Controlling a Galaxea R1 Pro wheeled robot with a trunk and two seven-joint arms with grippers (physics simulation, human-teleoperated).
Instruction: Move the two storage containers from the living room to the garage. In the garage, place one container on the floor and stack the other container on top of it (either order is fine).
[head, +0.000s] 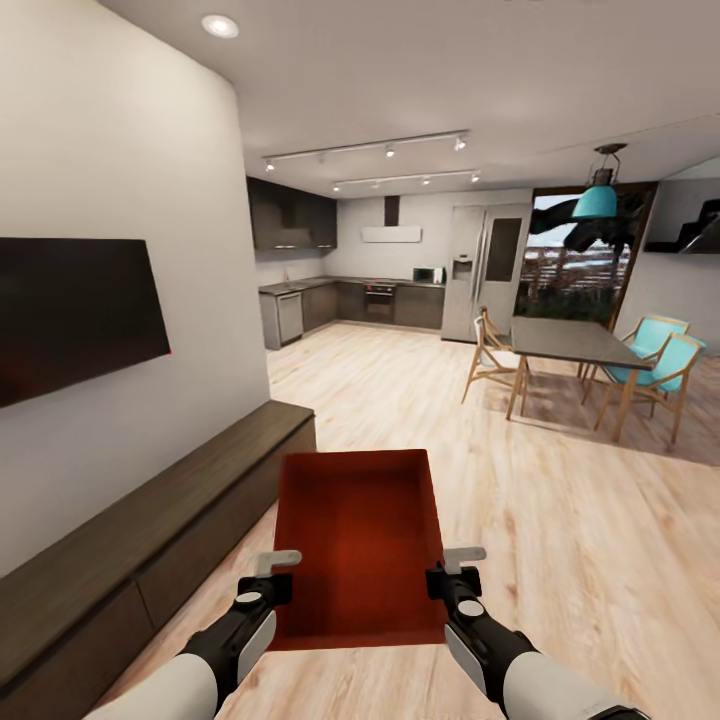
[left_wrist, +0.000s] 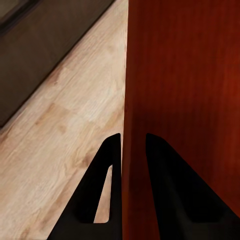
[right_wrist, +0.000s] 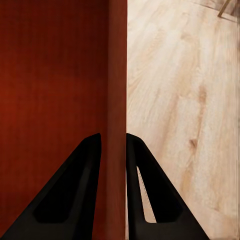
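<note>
Overhead, storage container (head: 360, 545) between claws, dining table (head: 575, 342) ahead

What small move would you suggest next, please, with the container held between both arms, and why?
Probably drive forward along the wood floor, keeping both grips steady. The left gripper and right gripper have jaws clamped on opposite walls of the storage container, held level, and this is the kitchen-dining area, not the garage.

I am counting one storage container (head: 360, 545) between two claws, the left claw (head: 272, 578) and right claw (head: 448, 572). Beyond the container I am seeing one dining surface (head: 575, 342), about four chairs (head: 655, 365) around it, and one teal lamp (head: 601, 200) above it.
</note>
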